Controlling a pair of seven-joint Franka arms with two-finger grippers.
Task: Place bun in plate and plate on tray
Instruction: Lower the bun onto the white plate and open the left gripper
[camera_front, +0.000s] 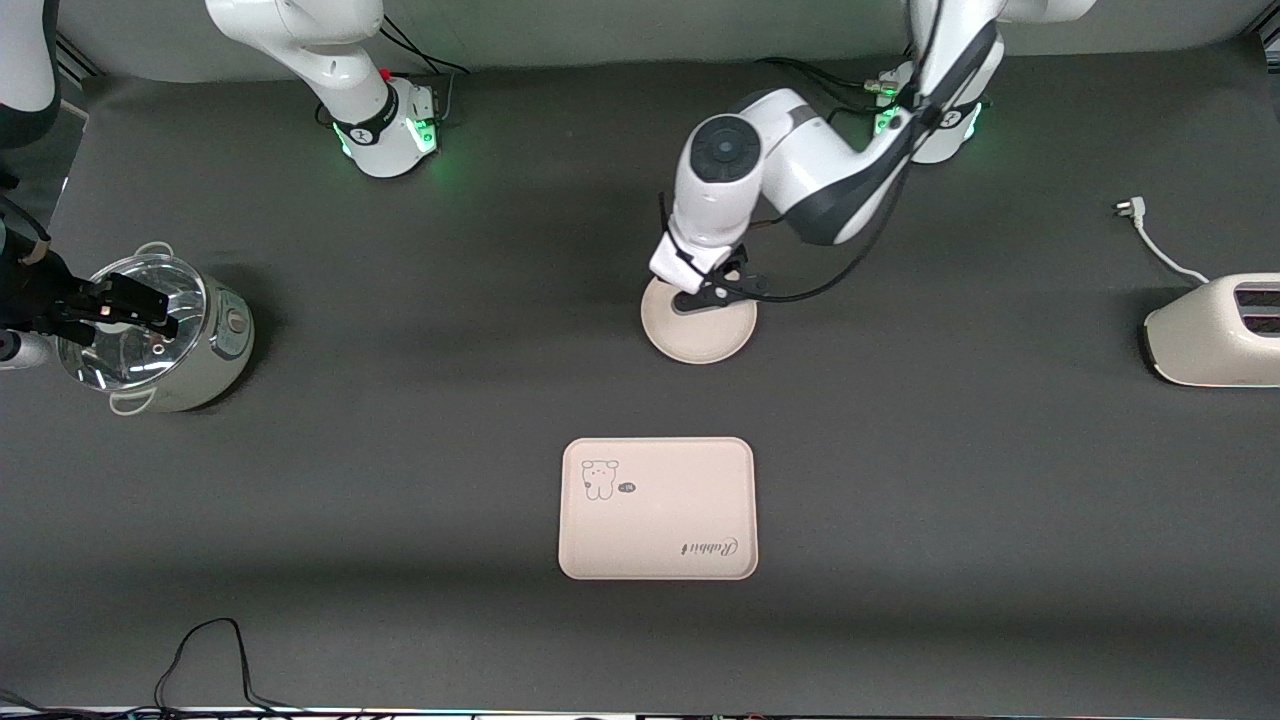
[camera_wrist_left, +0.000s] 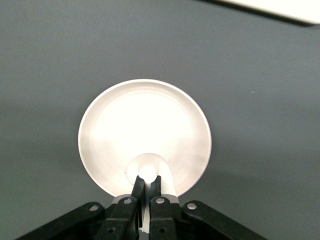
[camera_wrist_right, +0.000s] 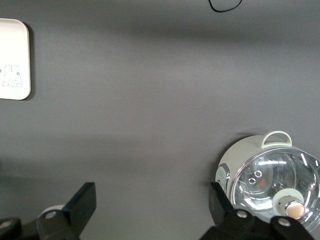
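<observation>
The round cream plate (camera_front: 700, 328) lies mid-table, farther from the front camera than the tray (camera_front: 657, 508), which has the rabbit print and lettering. My left gripper (camera_front: 712, 292) is well above the plate's edge toward the robot bases. In the left wrist view it (camera_wrist_left: 147, 181) is shut on the small off-white bun (camera_wrist_left: 148, 170), held over the plate (camera_wrist_left: 145, 130) just inside its rim. The front view hides the bun under the hand. My right gripper (camera_front: 135, 300) is open and empty over the pot; the right wrist view (camera_wrist_right: 151, 195) shows its jaws wide apart.
A pot with a glass lid (camera_front: 160, 340) stands at the right arm's end of the table. A white toaster (camera_front: 1215, 330) and a plug cord (camera_front: 1145, 225) are at the left arm's end. A black cable (camera_front: 200, 650) lies by the front edge.
</observation>
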